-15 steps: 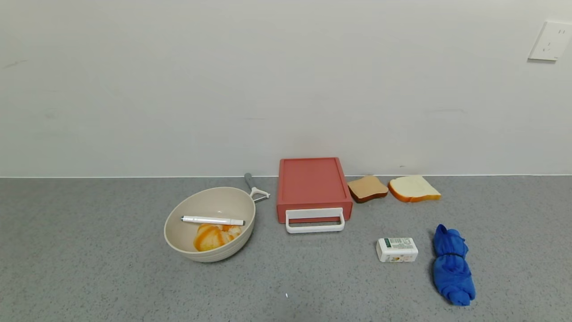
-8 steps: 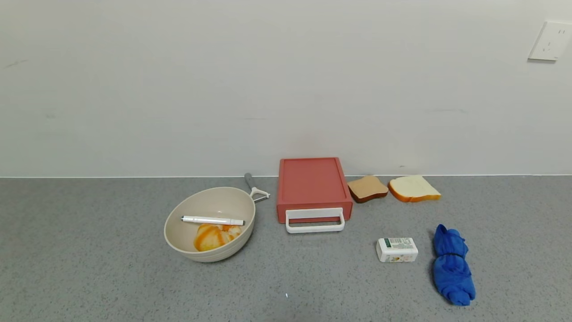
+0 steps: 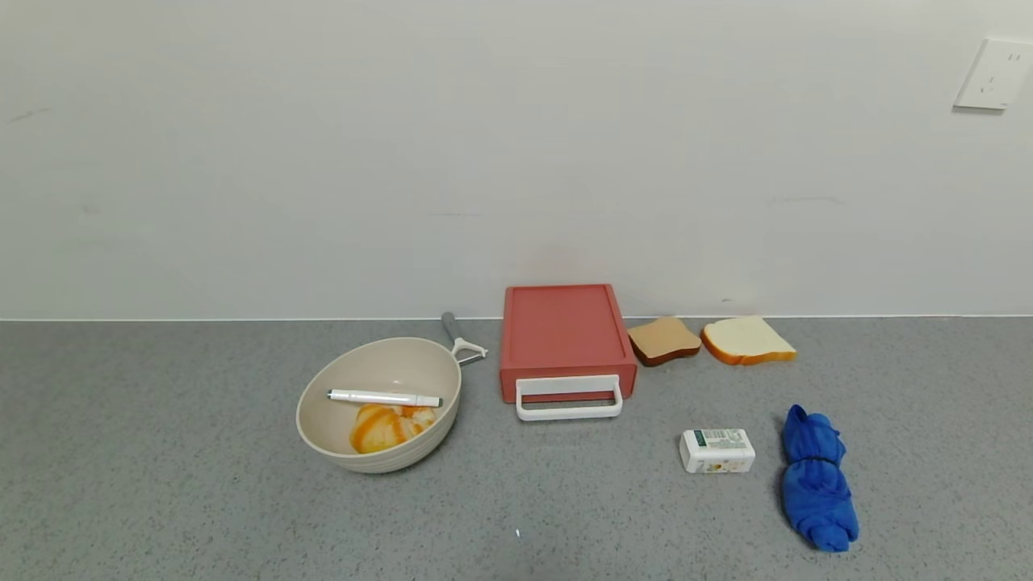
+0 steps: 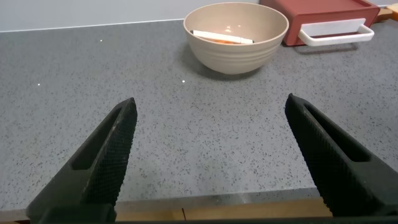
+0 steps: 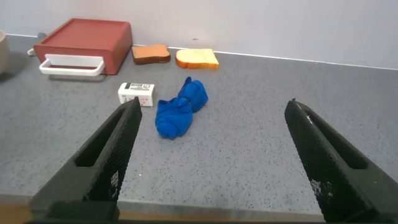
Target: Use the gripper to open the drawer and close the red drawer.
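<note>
The salmon-red drawer (image 3: 565, 335) sits against the back wall at the table's middle, its tray pushed in and its white loop handle (image 3: 569, 398) facing front. It also shows in the left wrist view (image 4: 323, 14) and the right wrist view (image 5: 84, 40). Neither gripper shows in the head view. My left gripper (image 4: 211, 143) is open and empty over the table's near edge, well short of the drawer. My right gripper (image 5: 211, 146) is open and empty over the near edge, farther right.
A beige bowl (image 3: 379, 403) holding a white pen and a croissant stands left of the drawer, with a peeler (image 3: 460, 339) behind it. Two bread slices (image 3: 710, 340) lie right of the drawer. A small white box (image 3: 717, 450) and a blue cloth (image 3: 815, 480) lie front right.
</note>
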Tool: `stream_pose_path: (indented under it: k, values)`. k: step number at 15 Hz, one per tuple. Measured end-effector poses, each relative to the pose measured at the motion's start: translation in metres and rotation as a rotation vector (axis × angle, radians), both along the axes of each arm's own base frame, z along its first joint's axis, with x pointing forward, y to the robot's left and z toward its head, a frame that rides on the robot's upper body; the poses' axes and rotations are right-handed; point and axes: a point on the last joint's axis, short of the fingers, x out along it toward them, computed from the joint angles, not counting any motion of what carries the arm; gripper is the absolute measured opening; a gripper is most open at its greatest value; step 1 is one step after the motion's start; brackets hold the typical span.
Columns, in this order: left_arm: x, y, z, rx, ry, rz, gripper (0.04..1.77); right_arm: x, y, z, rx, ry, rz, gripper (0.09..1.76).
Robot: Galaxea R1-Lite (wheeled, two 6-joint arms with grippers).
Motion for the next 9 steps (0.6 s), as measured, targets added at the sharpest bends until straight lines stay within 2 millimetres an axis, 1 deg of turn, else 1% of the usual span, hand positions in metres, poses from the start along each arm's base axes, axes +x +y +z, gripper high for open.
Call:
stream_pose_path:
  k: [3,6,9]
  values:
    - [0.000,0.000,0.000,0.000,0.000,0.000,1.72,0.017,-0.001,-0.019,-0.003,-0.016,-0.026,1.70]
    - [0.000,0.000,0.000,0.000,0.000,0.000,1.72,0.032,-0.001,-0.044,-0.006,0.006,-0.054,1.70]
    - [0.000,0.000,0.000,0.000,0.000,0.000,1.72,0.038,-0.001,-0.057,0.013,0.021,-0.025,1.70]
